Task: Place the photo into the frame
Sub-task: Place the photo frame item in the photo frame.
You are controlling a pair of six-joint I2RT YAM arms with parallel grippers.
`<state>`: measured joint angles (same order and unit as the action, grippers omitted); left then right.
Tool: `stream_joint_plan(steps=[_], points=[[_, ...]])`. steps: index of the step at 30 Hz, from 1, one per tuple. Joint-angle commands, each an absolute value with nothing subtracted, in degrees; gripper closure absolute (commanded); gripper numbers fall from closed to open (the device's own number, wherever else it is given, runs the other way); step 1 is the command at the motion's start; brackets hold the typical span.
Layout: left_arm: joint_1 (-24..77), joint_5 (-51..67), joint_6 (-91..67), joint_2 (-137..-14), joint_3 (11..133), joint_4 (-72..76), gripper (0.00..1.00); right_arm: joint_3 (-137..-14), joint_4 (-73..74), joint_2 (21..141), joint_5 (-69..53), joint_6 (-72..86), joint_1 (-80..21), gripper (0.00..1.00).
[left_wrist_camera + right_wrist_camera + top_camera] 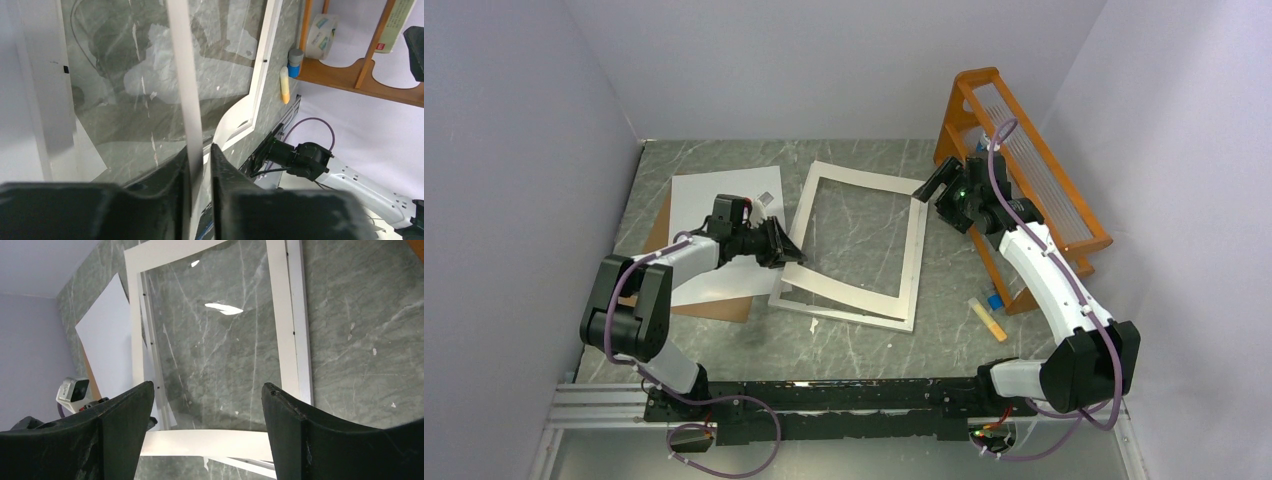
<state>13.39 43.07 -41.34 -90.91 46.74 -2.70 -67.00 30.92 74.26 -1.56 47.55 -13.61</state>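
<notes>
Top external view puts the photo [699, 195] left of centre, lying flat with only a plain white side showing. It rests on a brown board [714, 308] and reaches under the frame's left side, a corner showing at the edge of the opening. The frame [917, 262] lies flat mid-worktop, and its glass lets the grey marbled worktop [954, 300] show through. A white card mat [864, 180] sits askew on top of the frame, with a loose corner bowing up in the left wrist view.

The left tool [782, 245] is at the mat's left edge. Seen from its wrist, a thin white strip, apparently that edge, stands between the nearly closed fingers [227, 175]. I cannot tell whether they press it.

The right tool [931, 187] hovers over the frame's far right corner, its fingers [280, 410] spread wide with nothing between them.

An orange rack [1024, 170] stands along the right wall. A yellow stick [989, 318] and a blue-capped item [994, 300] lie at its near foot.
</notes>
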Motion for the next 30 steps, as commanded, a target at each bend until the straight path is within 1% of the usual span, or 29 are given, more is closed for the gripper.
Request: stream_joint_plan(steps=[1, 2, 4, 13, 16, 20, 22, 25, 30], points=[[14.5, 45.2, -38.7, -93.1, 50.4, -6.6, 0.88, -66.1, 29.3, 73.8, -1.9, 46.9, -13.1, 0.18], [14.6, 46.2, -37.8, -93.7, 51.2, -7.4, 0.93, -65.9, 29.2, 73.9, -1.9, 46.9, -13.1, 0.18], [14.8, 46.5, -35.4, -95.1, 53.0, -11.2, 0.97, -65.6, 29.2, 73.7, -2.0, 46.9, -13.1, 0.18], [14.8, 44.5, -27.9, -97.8, 60.3, -22.8, 0.98, -64.3, 29.0, 73.1, -2.3, 47.0, -12.8, 0.18], [14.8, 41.3, -25.0, -98.4, 63.2, -29.3, 0.98, -64.5, 29.3, 73.2, -2.6, 47.0, -12.7, 0.18], [14.8, 41.0, -23.9, -98.6, 64.8, -32.6, 0.97, -64.8, 29.0, 73.3, -3.2, 46.9, -12.6, 0.18], [14.8, 40.0, -23.8, -98.1, 64.3, -32.8, 0.98, -65.0, 29.0, 73.4, -3.2, 47.0, -12.6, 0.18], [14.8, 42.0, -24.9, -97.8, 62.8, -30.3, 0.97, -64.8, 28.2, 73.7, -3.7, 47.0, -12.5, 0.18], [14.9, 38.6, -27.0, -96.8, 62.2, -29.2, 0.97, -65.2, 27.9, 74.9, -4.4, 47.2, -12.5, 0.19]])
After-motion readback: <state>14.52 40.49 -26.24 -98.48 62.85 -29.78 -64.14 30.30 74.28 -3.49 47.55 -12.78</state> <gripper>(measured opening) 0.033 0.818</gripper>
